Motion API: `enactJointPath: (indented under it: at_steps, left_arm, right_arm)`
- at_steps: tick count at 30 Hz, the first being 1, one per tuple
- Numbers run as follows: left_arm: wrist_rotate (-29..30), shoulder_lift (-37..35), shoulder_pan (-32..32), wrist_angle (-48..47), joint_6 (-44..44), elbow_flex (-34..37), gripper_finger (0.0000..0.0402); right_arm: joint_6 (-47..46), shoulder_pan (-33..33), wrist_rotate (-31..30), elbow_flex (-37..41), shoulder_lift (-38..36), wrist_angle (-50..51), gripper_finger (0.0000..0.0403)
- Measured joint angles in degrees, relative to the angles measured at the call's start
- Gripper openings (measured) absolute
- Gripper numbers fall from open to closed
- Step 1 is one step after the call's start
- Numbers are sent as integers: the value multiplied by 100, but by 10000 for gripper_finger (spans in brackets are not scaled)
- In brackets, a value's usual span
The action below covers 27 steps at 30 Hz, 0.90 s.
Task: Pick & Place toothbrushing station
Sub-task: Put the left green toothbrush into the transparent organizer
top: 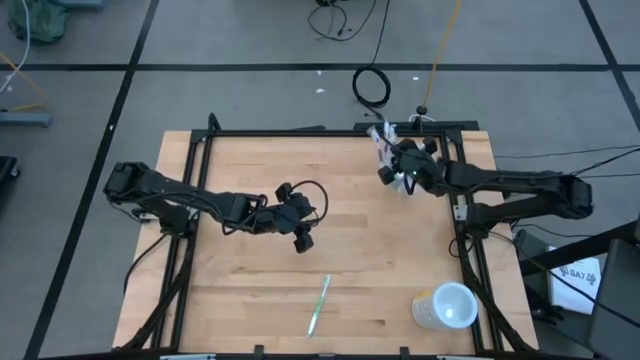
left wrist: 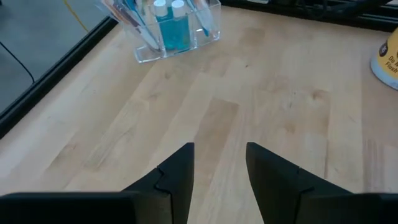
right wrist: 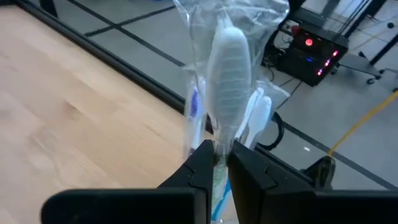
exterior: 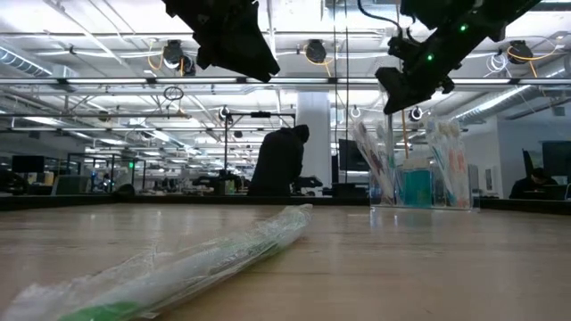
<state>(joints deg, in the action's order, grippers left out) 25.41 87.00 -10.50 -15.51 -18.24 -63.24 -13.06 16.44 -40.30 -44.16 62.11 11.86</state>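
The toothbrushing station (top: 384,140) is a clear tumbler with several wrapped toothbrushes and blue white-capped tubes. It stands on its base at the table's far edge, and shows in the low view (exterior: 417,178) and the left wrist view (left wrist: 168,28). My right gripper (top: 396,170) hangs just over it, shut on a clear-wrapped white toothbrush (right wrist: 229,68). My left gripper (left wrist: 217,165) is open and empty above the table's middle (top: 300,236). Another wrapped toothbrush (top: 318,305) lies flat near the front edge. My right gripper pinches the wrapped toothbrush between its two fingers on the shaft just below the head (right wrist: 219,152), plastic wrapper included. The head and the loose wrapper end stick out past the fingertips. The fingers hide its lower part, so whether it still stands in the tumbler cannot be told.
A larger whitish cup (top: 446,306) stands upright at the table's front right corner and shows in the left wrist view (left wrist: 387,59). A black frame rail (top: 300,132) runs along the far edge beside the station. Bare wood lies between the arms.
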Motion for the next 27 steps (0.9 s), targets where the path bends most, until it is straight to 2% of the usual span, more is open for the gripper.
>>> enactJointPath:
  at_steps: [5,11,20,27]
  left_arm:
    - [0,0,0,1,9,2,152]
    - [0,2,0,1,8,2,152]
    - [0,2,0,-2,-139,3,152]
    - [0,2,0,-14,-148,4,152]
  right_arm:
    - [-385,200,66,0,230,4,27]
    - [-904,518,732,0,559,6,27]
    - [-1749,843,742,0,980,374,35]
    - [-1527,873,738,0,1101,345,58]
